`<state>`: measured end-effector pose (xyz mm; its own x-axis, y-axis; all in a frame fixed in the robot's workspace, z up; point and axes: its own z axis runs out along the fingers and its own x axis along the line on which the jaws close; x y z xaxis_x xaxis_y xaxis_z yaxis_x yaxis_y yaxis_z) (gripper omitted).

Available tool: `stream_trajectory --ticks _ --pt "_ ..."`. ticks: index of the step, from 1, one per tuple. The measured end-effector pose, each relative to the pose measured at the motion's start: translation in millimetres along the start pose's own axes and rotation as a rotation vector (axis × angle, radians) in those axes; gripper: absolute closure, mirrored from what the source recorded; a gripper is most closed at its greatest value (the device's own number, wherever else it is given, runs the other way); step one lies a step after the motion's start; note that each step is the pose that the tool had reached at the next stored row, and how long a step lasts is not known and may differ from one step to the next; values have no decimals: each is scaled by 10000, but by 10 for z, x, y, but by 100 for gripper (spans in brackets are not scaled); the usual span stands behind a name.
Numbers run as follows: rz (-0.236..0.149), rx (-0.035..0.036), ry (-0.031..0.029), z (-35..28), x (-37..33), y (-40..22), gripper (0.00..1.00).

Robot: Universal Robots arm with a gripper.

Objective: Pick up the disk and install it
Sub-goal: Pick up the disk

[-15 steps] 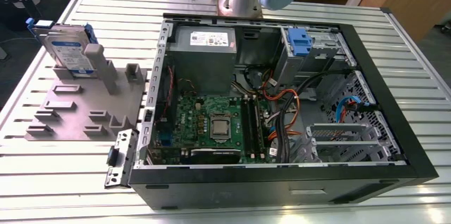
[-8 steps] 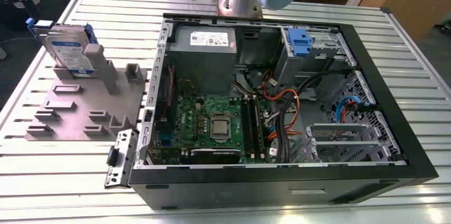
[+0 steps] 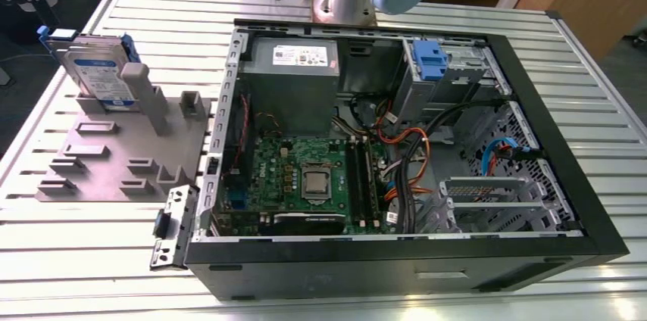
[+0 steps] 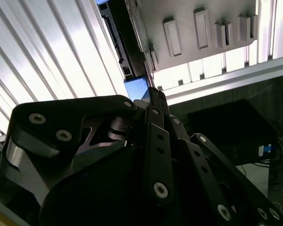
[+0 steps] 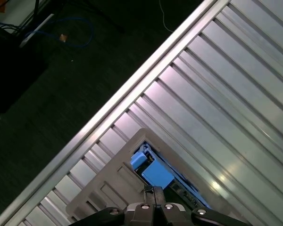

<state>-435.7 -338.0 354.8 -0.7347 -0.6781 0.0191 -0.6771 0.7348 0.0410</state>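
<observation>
Disk (image 3: pixel 98 71) stands on edge in a slot of the grey fixture plate (image 3: pixel 101 173), at the table's (image 3: pixel 71 260) far corner on the exterior view's left, beside the open PC case (image 3: pixel 384 264). Gripper (image 5: pixel 153 189) hangs above the disk's blue frame in the first wrist view, fingers pressed together, nothing pinched

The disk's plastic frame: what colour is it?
Blue; the disk and its frame show best in the exterior view.

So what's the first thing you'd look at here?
The big open computer case in the middle of the exterior view, its green board and tangled wires showing. At that view's left, the disk stands upright in a grey holder, with the robot's hand pointing at its blue frame in the first wrist view.
</observation>
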Motion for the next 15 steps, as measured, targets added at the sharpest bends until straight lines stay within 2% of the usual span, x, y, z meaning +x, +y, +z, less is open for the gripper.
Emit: stream_trajectory --ticks 4,15 --pt "-270 5 12 0 0 0 89" --pt "-1325 25 55 0 0 0 89"
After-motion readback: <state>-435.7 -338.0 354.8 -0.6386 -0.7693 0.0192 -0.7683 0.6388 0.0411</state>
